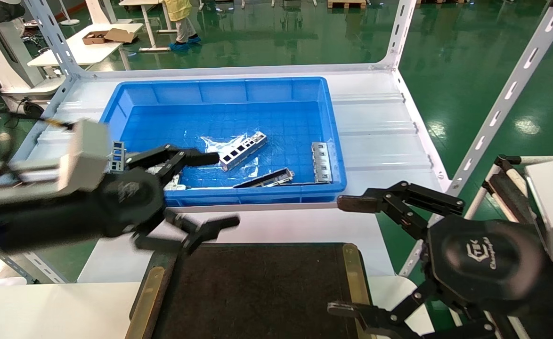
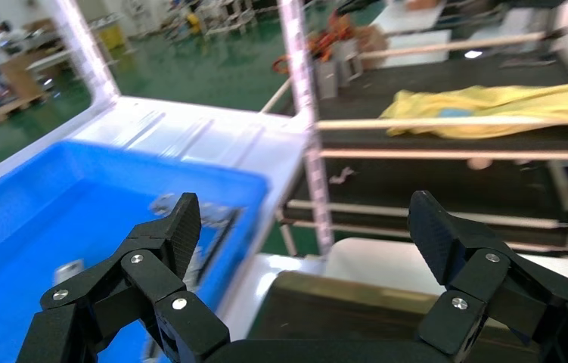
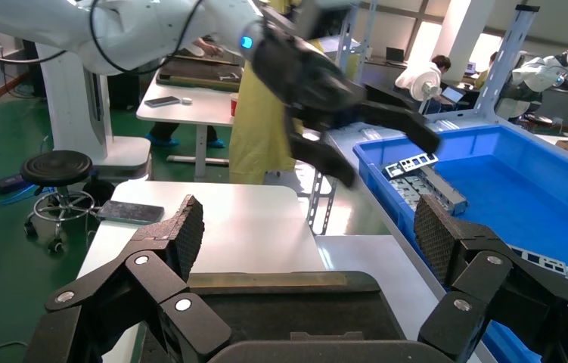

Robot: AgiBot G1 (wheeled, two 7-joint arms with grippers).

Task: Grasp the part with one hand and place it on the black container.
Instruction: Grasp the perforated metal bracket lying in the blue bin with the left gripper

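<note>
The part [image 1: 242,149], a silver box bar with a row of square dark openings, lies on clear plastic in the middle of the blue bin [image 1: 220,89]. My left gripper [image 1: 221,189] is open and empty, over the bin's front rim, just short of the part. It also shows in the left wrist view [image 2: 305,219] and the right wrist view [image 3: 356,113]. The black container [image 1: 257,292], a flat tray with brass strips, lies in front of the bin. My right gripper [image 1: 342,256] is open and empty beside the tray's right edge, and it also shows in the right wrist view [image 3: 309,227].
The bin also holds a darker slim bar [image 1: 264,179], a flat perforated piece [image 1: 321,162] and stacked grey cages [image 1: 116,155] at its left end. White shelf posts [image 1: 502,108] stand at the corners. A person stands far back.
</note>
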